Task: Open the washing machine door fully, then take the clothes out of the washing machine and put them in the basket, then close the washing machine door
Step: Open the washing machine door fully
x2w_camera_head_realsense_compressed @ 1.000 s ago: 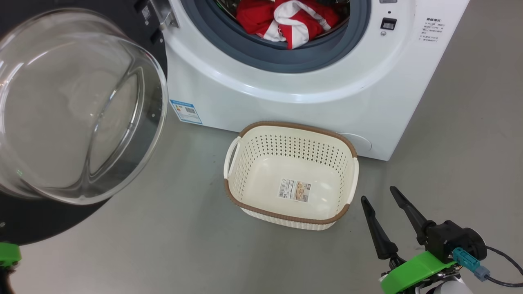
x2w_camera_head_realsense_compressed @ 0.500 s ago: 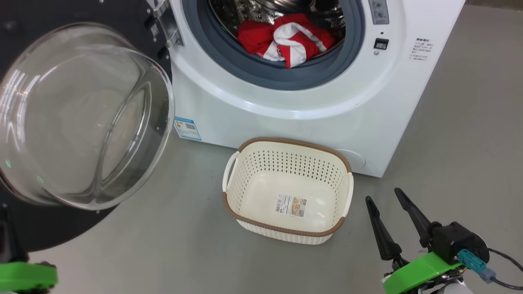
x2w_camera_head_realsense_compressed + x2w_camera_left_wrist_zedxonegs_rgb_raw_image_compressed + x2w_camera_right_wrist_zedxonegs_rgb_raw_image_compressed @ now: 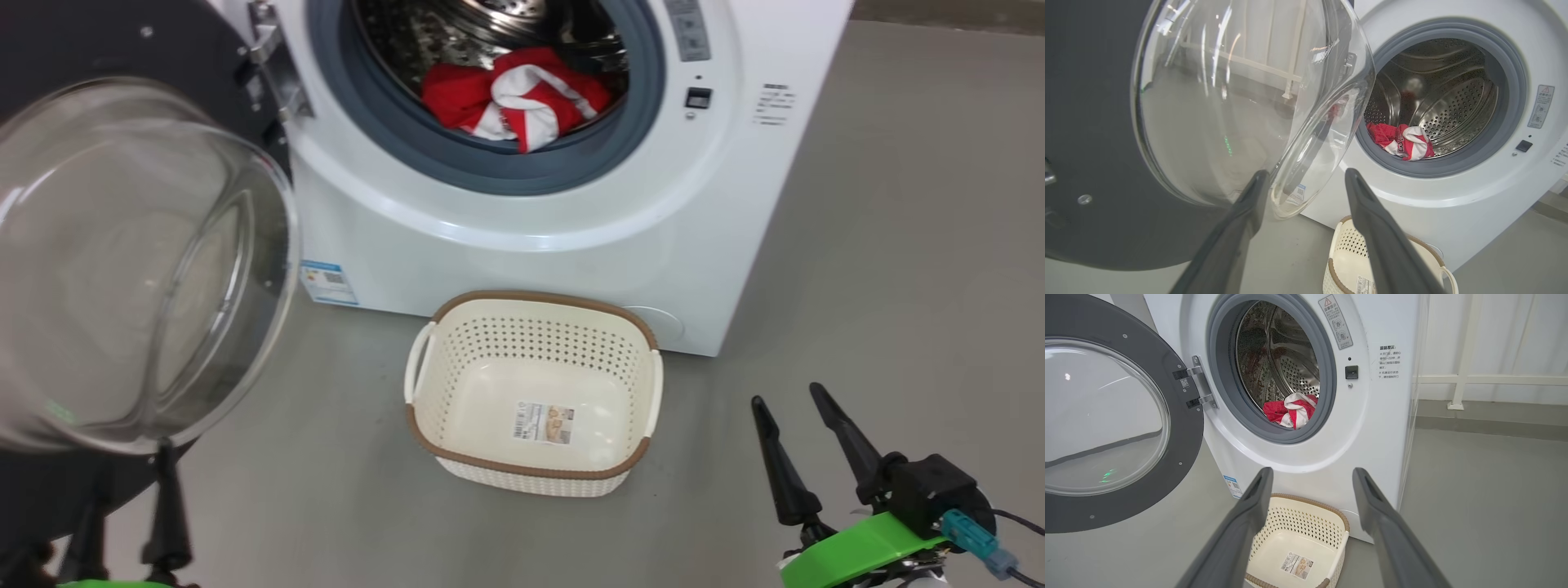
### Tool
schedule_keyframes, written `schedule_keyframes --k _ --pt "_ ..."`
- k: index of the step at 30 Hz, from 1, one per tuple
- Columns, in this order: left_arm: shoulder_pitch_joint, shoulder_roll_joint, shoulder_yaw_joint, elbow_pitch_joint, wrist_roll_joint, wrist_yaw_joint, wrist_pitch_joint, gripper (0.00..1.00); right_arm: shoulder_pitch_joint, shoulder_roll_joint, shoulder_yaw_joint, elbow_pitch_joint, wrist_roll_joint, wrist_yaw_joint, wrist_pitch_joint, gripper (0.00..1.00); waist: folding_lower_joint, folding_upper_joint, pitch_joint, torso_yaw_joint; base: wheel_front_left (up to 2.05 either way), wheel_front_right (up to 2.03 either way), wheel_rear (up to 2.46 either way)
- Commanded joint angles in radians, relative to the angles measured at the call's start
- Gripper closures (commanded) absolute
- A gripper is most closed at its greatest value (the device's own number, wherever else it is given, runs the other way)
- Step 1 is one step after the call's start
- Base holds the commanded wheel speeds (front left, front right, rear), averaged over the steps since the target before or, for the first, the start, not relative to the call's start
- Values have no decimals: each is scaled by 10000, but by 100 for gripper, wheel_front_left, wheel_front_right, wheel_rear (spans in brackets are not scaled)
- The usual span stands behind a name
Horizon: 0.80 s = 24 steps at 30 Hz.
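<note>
Washing machine door (image 3: 122, 261) hangs swung wide to the left on its hinge (image 3: 1198, 388), glass bowl facing out; I judge the opening step done or all but done, with the reach for the clothes (image 3: 514, 102) as the step in hand. The clothes lie as one red-and-white bundle low at the front of the steel drum (image 3: 1453, 102), just behind the grey gasket (image 3: 506, 167) of the washing machine (image 3: 531, 245). Basket (image 3: 531, 298) stands empty on the floor, hard against the machine's front and directly below the opening. Left tool (image 3: 1306, 175): fingers half open, nothing held, tips close under the lower edge of the glass bowl; contact with the glass cannot be told. Right tool (image 3: 787, 394): fingers parted, empty, low and to the right of the basket, well apart from the machine. To do the reach well: go in over the gasket lip, not against it, take a thick fold in the middle of the bundle rather than a loose edge, and lift clear of the lip before drawing back, lest the fabric snag. The drop to the basket should be short. Keep the left arm from nudging the door back toward the opening.
</note>
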Motion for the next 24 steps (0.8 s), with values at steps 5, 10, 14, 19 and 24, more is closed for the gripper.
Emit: schedule_keyframes --k 5,10,14,19,24 --pt "304 459 -453 -912 290 15 -61 0 153 -6 -138 -419 24 65 -65 0 0 0 -57 -645 0 0 0" --pt "537 504 -864 -1270 295 15 -61 0 315 23 -353 -507 69 65 -65 0 0 0 -146 -1028 0 0 0" --pt "738 606 -1253 -1544 258 15 -61 0 491 45 -490 -587 166 65 -65 0 0 0 -213 -1377 0 0 0" --pt "933 630 -1444 -1732 126 15 -61 0 692 55 -675 -689 226 65 -65 0 0 0 -252 -1808 0 0 0" --pt "992 596 -1551 -1816 133 15 -61 0 879 34 -871 -813 228 65 -65 0 0 0 -219 -2170 0 0 0"
